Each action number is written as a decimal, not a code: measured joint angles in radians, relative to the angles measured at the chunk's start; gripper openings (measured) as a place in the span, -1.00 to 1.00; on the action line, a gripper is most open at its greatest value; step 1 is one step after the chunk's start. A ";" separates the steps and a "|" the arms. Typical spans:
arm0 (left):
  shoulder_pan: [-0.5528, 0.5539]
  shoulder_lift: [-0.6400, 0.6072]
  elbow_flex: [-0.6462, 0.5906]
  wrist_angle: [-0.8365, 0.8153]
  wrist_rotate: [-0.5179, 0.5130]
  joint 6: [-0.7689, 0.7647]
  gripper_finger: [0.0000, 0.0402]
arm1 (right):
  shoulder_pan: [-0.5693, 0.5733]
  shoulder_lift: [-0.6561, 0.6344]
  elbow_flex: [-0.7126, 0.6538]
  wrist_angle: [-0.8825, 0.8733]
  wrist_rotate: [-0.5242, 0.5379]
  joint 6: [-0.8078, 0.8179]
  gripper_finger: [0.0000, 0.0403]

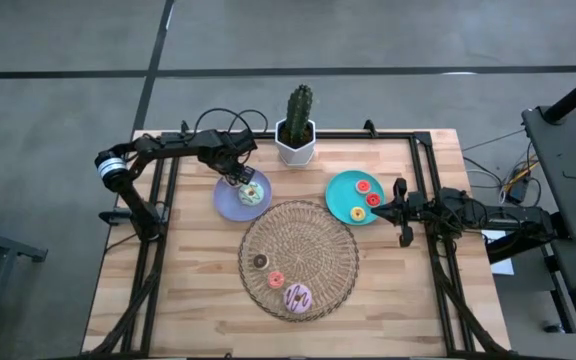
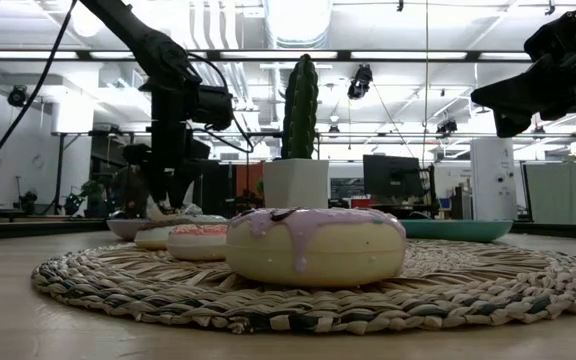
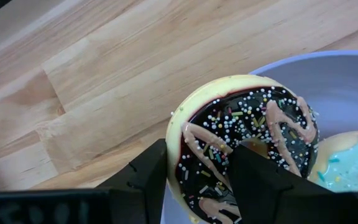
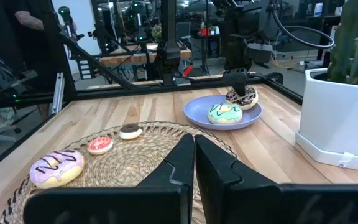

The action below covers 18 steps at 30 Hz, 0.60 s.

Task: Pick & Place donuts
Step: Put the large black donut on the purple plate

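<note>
- The left gripper [image 1: 236, 178] is over the lavender plate [image 1: 226, 203], at the plate's far edge. Its two fingers [image 3: 148, 177] are closed on the rim of the brown-white donut [image 3: 244, 146] — one finger is outside the ring and the other goes into the hole.
- This donut is tilted, and its lower part is over the inside of the plate, just beside the white-green donut [image 1: 251, 194], which lies flat on the same plate.
- The right gripper [image 1: 400, 212] is near the teal plate [image 1: 340, 195], on the side of the right arm, and above the table. Its jaws are closed together and they hold nothing.
- On the teal plate there are three tiny donuts: red [image 1: 364, 186], orange [image 1: 372, 199] and yellow [image 1: 357, 214].
- On the round wicker mat [image 1: 313, 250] in the middle of the table there are three more — the pink donut [image 1: 298, 296] at the near edge, a small red-orange one [image 1: 276, 280] beside it, and the dark brown one [image 1: 260, 262] a little farther.
- A cactus in a white pot [image 1: 296, 135] stands at the far edge of the table, between the two plates.
</note>
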 joint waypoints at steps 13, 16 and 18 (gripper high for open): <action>0.000 0.000 0.000 0.002 0.019 0.017 -0.32 | 0.000 0.000 0.000 0.000 0.000 0.000 -0.96; 0.000 0.000 0.000 0.002 0.023 0.019 -0.32 | 0.000 0.000 0.000 0.000 0.000 0.000 -0.96; 0.000 0.000 0.000 0.002 0.026 0.021 -0.32 | 0.000 0.000 0.000 0.000 0.000 0.000 -0.96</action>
